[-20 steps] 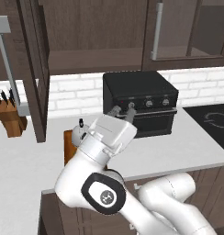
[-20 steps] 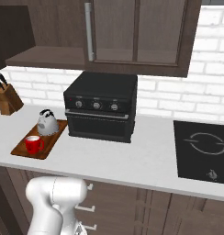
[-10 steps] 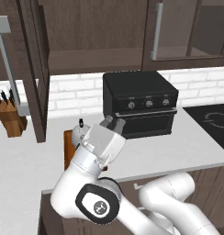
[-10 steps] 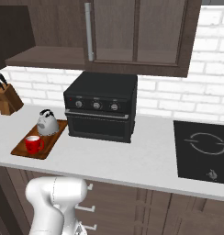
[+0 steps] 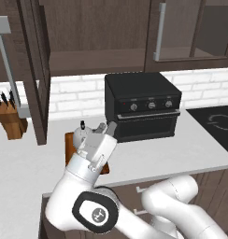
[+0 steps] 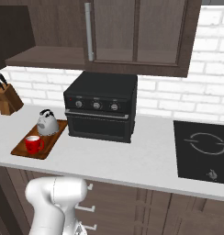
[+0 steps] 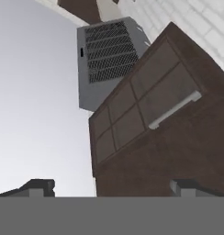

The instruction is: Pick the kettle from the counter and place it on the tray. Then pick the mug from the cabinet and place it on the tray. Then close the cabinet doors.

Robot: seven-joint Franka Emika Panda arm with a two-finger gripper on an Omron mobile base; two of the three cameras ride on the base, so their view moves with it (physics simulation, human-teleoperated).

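The silver kettle (image 6: 46,121) and the red mug (image 6: 33,143) both stand on the brown wooden tray (image 6: 23,149) at the left of the counter (image 6: 114,160). In the left base view the kettle (image 5: 80,135) peeks out behind my hand and the mug is hidden. My gripper (image 5: 106,126) is open and empty, fingers pointing up, just right of the kettle. In the hand view its fingertips (image 7: 38,186) frame a glass-panelled cabinet door (image 7: 141,110) overhead. The cabinet (image 5: 97,60) stands open, its left door (image 5: 34,70) swung out toward me. The right door (image 5: 176,28) is shut.
A black toaster oven (image 6: 102,108) sits on the counter right of the tray. A knife block (image 6: 6,98) stands at the far left and a black cooktop (image 6: 203,147) at the right. Drawers with silver pulls (image 6: 84,209) run below the counter.
My hand has come down and to the left, from in front of the toaster oven to beside the kettle. The gripper has stayed open. Kettle, mug and doors have not moved.
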